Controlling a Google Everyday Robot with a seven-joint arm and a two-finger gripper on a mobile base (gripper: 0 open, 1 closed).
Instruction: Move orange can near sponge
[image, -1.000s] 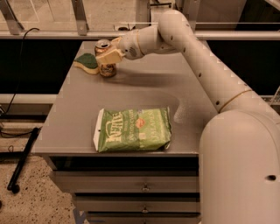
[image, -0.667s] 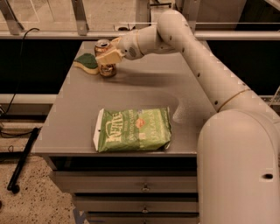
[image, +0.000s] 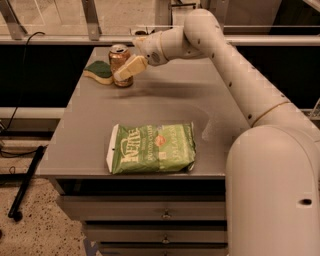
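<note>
The orange can (image: 118, 61) stands upright on the grey table (image: 165, 102) at its far left, touching or almost touching the sponge (image: 99, 71), which lies just to its left. My gripper (image: 128, 57) is at the can's right side, open. One pale finger (image: 131, 67) crosses the can's lower right front; the other is up and to the right of the can, clear of it. The can's silver top and left side show freely.
A large flat green chip bag (image: 151, 148) lies near the table's front edge. My arm reaches in from the right, over the table's back right part. Drawers sit under the tabletop. A glass rail runs behind the table.
My gripper has shifted slightly to the right and off the can, showing more of the can's face. The can and sponge have not moved.
</note>
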